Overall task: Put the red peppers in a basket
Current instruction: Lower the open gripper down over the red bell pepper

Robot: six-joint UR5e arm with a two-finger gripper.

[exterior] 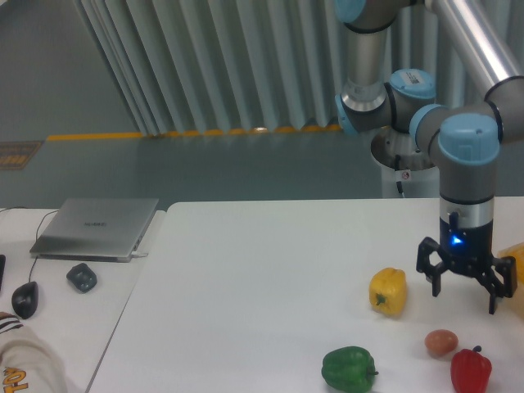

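Single fixed view, set at the near edge of the worktop (pixel 262 270) and raised, facing 12 o'clock toward the curtain (pixel 205 65). Medium range; the arm (pixel 467 164) stands at 2 o'clock.

The basket (pixel 516 260) at the right edge shows only a sliver, partly behind the gripper (pixel 464 289), while the red pepper (pixel 471 371) is cropped at bottom right.
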